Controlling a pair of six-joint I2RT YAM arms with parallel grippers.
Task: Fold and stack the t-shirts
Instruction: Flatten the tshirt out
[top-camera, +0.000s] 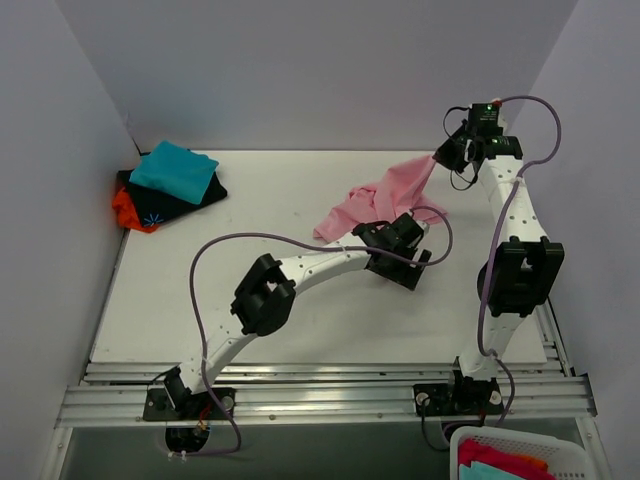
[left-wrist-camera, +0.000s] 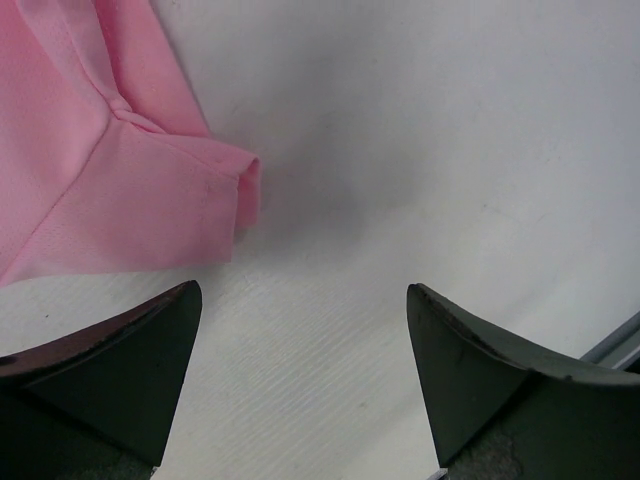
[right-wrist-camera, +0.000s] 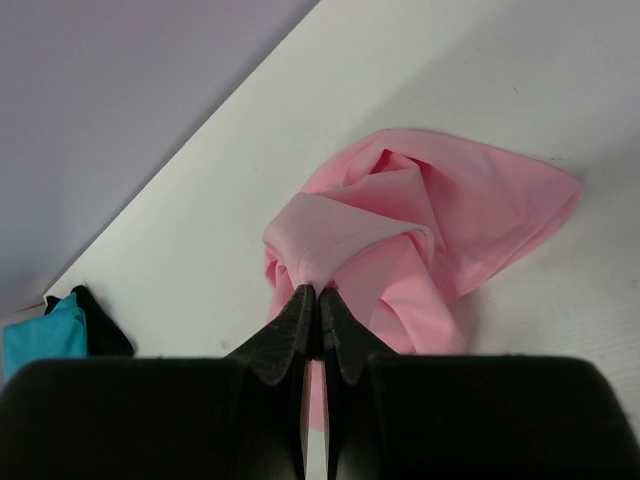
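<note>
The light-pink t-shirt lies crumpled on the white table, one end lifted toward the back right. My right gripper is shut on that raised end and holds it above the table; in the right wrist view its jaws pinch a pink fold and the rest of the shirt hangs below. My left gripper is open and empty, low over the table beside the shirt's near edge; the left wrist view shows a pink sleeve at upper left. A stack with the teal t-shirt on top, the black one and the orange-red one sits at the back left.
Grey walls close in the table on the left, back and right. A white basket with more cloth stands below the table's front edge at the right. A metal rail runs along the front by the arm bases.
</note>
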